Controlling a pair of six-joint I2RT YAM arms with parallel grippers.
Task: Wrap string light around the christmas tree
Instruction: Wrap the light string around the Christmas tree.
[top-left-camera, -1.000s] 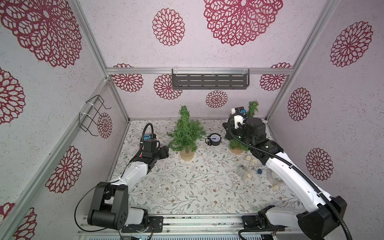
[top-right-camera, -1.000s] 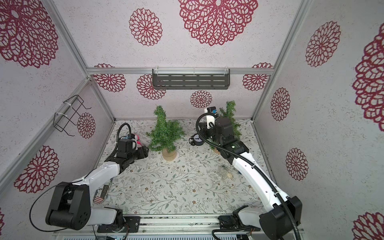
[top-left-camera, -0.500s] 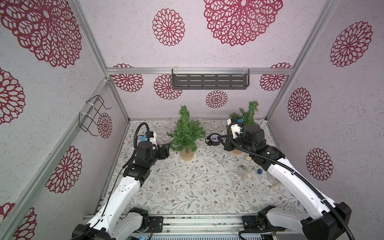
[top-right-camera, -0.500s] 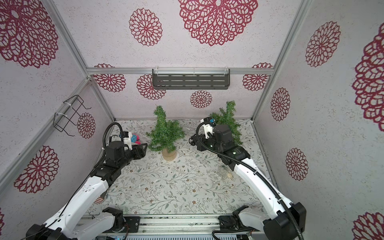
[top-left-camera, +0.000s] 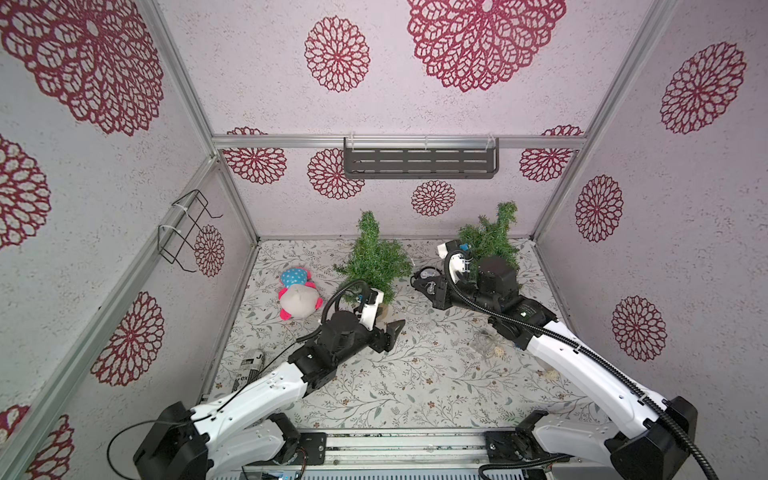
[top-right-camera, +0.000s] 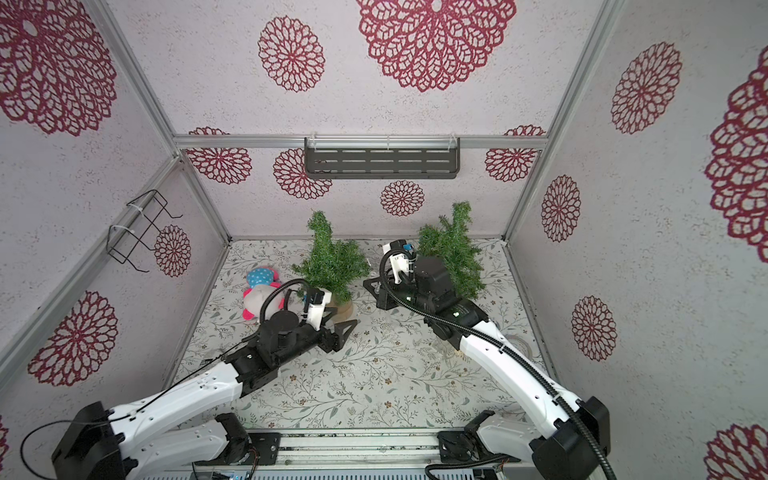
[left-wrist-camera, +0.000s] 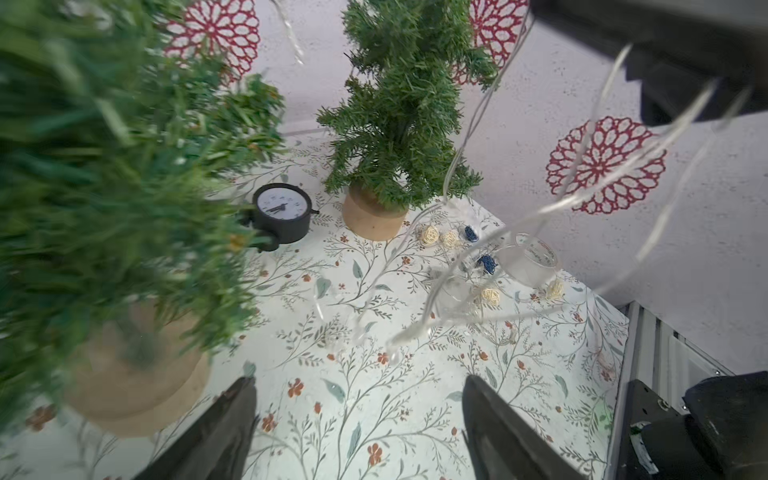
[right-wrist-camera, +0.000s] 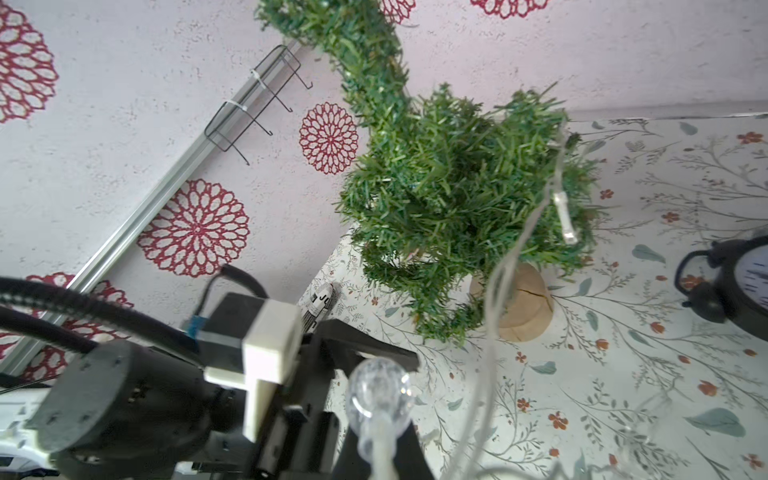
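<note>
Two small green christmas trees on wooden bases stand at the back, one in the middle (top-left-camera: 374, 262) and one to the right (top-left-camera: 490, 245). My right gripper (top-left-camera: 424, 284) hangs between them, shut on the string light: a clear bulb (right-wrist-camera: 378, 395) sticks out of its jaws. A thin clear strand (right-wrist-camera: 561, 208) runs from there up against the middle tree's branches (right-wrist-camera: 449, 183). More loops of wire (left-wrist-camera: 457, 266) trail to the floor by the right tree (left-wrist-camera: 399, 116). My left gripper (top-left-camera: 392, 332) (left-wrist-camera: 359, 382) stands open and empty, raised in front of the middle tree.
A black alarm clock (left-wrist-camera: 282, 212) sits between the trees. Rattan and blue balls (left-wrist-camera: 453, 239) and a clear cup (left-wrist-camera: 532, 262) lie near the right wall. A plush toy (top-left-camera: 297, 293) and a printed roll (top-left-camera: 251, 363) lie at the left. A wire rack (top-left-camera: 187, 228) hangs on the left wall.
My left arm has swung from the left wall to the front of the middle tree, uncovering the plush toy, and its jaws have spread wider. My right gripper has dropped lower and leftward.
</note>
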